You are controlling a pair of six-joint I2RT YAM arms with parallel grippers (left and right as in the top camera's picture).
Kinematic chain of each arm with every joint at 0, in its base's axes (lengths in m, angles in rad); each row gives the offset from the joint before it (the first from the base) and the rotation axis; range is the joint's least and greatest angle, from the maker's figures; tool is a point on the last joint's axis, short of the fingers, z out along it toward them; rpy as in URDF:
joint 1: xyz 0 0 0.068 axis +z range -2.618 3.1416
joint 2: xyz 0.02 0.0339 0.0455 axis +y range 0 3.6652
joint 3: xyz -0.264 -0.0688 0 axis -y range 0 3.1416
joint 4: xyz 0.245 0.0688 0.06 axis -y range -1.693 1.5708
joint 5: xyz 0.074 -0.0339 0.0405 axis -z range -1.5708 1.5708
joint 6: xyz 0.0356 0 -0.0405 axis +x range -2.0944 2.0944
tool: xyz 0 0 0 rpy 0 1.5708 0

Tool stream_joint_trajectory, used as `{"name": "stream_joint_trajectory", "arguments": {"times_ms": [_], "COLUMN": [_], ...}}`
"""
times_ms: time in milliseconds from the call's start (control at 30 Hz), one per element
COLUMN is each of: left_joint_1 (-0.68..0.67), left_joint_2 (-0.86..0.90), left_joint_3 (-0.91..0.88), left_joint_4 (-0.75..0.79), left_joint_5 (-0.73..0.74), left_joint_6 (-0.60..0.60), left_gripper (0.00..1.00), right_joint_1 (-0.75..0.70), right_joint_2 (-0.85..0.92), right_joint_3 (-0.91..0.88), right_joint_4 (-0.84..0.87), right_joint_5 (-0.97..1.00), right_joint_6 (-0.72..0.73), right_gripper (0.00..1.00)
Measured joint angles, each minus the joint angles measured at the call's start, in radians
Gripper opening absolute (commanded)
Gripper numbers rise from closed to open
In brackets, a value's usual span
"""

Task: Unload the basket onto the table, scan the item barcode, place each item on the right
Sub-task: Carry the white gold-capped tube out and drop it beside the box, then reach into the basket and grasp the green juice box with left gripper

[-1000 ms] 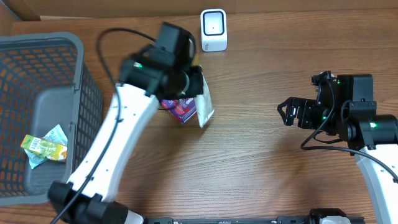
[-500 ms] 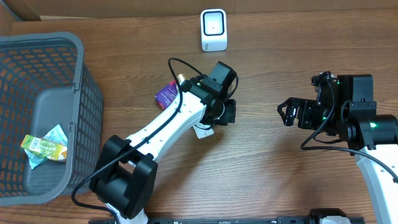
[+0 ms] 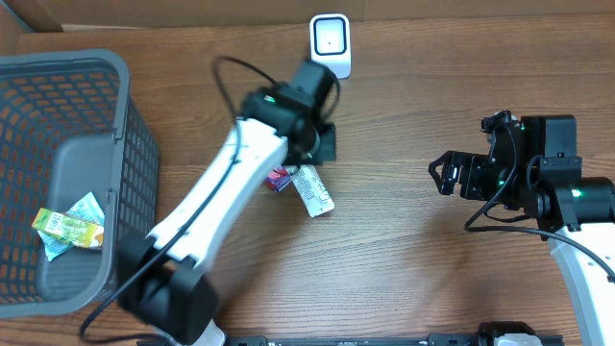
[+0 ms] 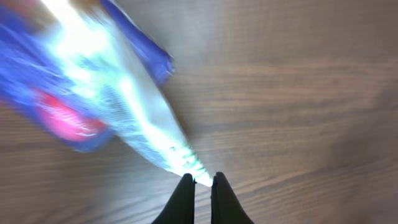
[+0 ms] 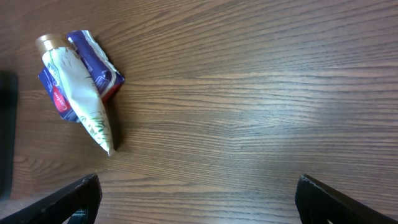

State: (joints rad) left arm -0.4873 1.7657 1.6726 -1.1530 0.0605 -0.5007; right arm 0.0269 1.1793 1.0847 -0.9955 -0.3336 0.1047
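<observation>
L gripper (image 4: 200, 183) has swung toward scanner (image 3: 330, 45), jaws pressed together, not on pouch (image 3: 312, 187). Pouch lies just beyond jaws, farther from scanner. R gripper (image 3: 438, 176) jaws spread.

Matt wood-grain table (image 3: 404, 250), glossy plastic pouch (image 5: 84, 99), grey plastic mesh basket (image 3: 58, 62), smooth white plastic scanner (image 3: 330, 46)
</observation>
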Motion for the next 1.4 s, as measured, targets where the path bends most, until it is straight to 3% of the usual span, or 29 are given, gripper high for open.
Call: {"name": "stream_joint_trajectory", "arguments": {"times_ms": [300, 367, 467, 533, 733, 967, 1133, 1400], "left_joint_1": [0.170, 0.251, 0.378, 0.477, 0.743, 1.036, 1.131, 1.166], "left_joint_2": [-0.262, -0.319, -0.397, -0.454, -0.552, -0.499, -0.434, -0.401], "left_joint_3": [0.175, 0.177, 0.178, 0.178, 0.181, 0.101, -0.056, -0.351], "left_joint_4": [-0.180, -0.211, -0.261, -0.296, -0.365, -0.323, -0.218, 0.037], "left_joint_5": [-0.127, -0.139, -0.171, -0.204, -0.325, -0.340, -0.337, -0.337], "left_joint_6": [0.013, 0.014, 0.025, 0.026, 0.025, 0.008, 0.006, 0.008], "left_gripper": [0.13, 0.37, 0.90, 1.00, 1.00, 1.00, 0.98, 0.99], "right_joint_1": [0.000, 0.000, 0.000, 0.000, 0.000, 0.000, 0.000, 0.000], "right_joint_2": [0.000, 0.000, 0.000, 0.000, 0.000, 0.000, 0.000, 0.000], "right_joint_3": [0.000, 0.000, 0.000, 0.000, 0.000, 0.000, 0.000, 0.000], "right_joint_4": [-0.004, -0.004, -0.004, -0.004, -0.004, -0.008, -0.010, -0.011], "right_joint_5": [0.000, 0.000, 0.000, 0.000, 0.000, 0.001, 0.000, 0.001], "right_joint_6": [0.000, 0.000, 0.000, 0.000, 0.000, 0.000, 0.000, 0.000], "right_gripper": [1.00, 1.00, 1.00, 1.00, 1.00, 1.00, 1.00, 1.00]}}
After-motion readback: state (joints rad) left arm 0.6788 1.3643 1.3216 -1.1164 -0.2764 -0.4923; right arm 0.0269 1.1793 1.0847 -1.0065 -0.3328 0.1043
